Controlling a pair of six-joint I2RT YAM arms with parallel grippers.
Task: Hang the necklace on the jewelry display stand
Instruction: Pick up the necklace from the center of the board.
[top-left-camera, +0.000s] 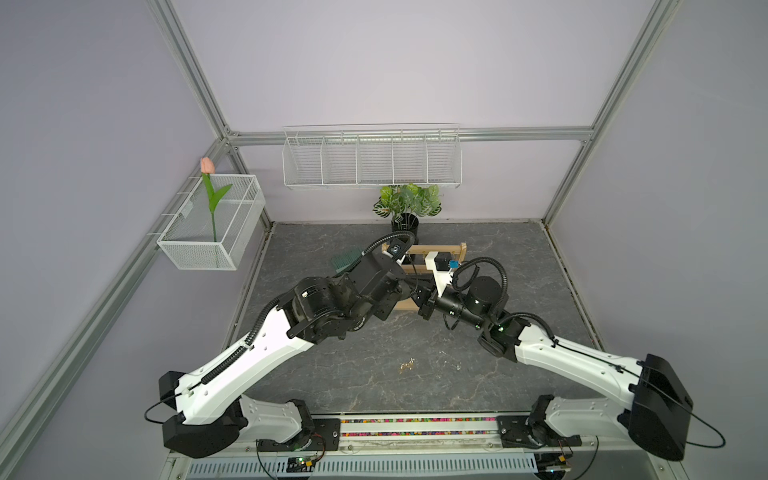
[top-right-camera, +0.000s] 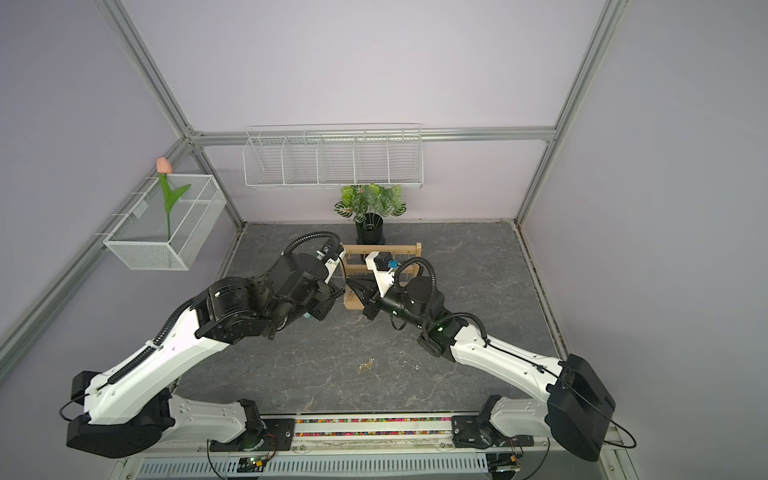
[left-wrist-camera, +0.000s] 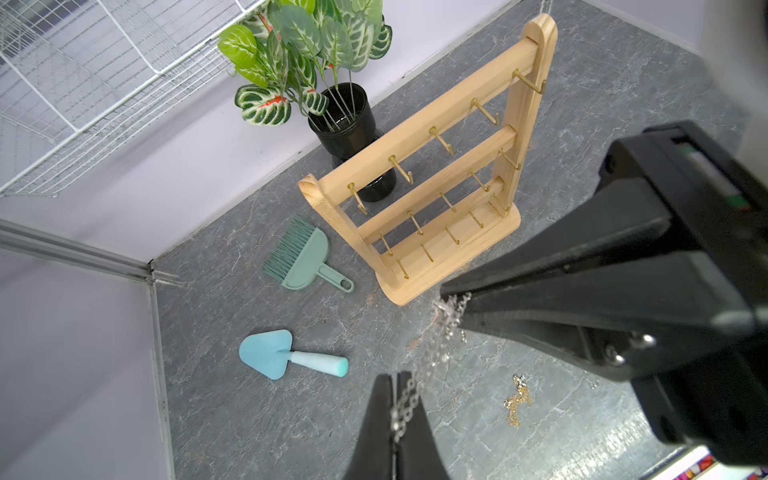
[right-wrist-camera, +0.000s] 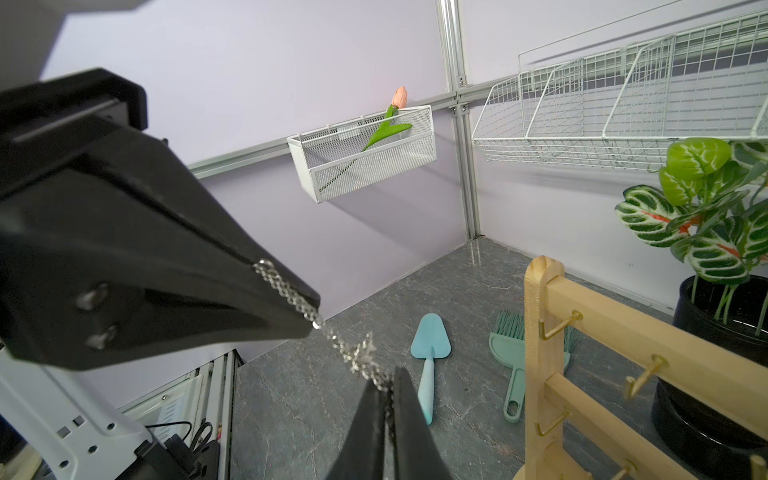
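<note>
The left gripper (left-wrist-camera: 394, 380) is seen clamped on one part of the silver necklace (right-wrist-camera: 351, 352), and the right gripper (right-wrist-camera: 388, 380) is closed on another, so the chain is stretched in the air between them. It is held just near of the jewelry display stand (left-wrist-camera: 432, 187), on no hook. The stand is set upright at the far middle of the table (top-left-camera: 374, 374), before a potted plant (left-wrist-camera: 345, 116). A gold chain (left-wrist-camera: 517, 403) is seen lying nearer.

White arms (top-left-camera: 270, 349) (black joints (top-left-camera: 320, 303), cables (top-left-camera: 254, 332))
</note>
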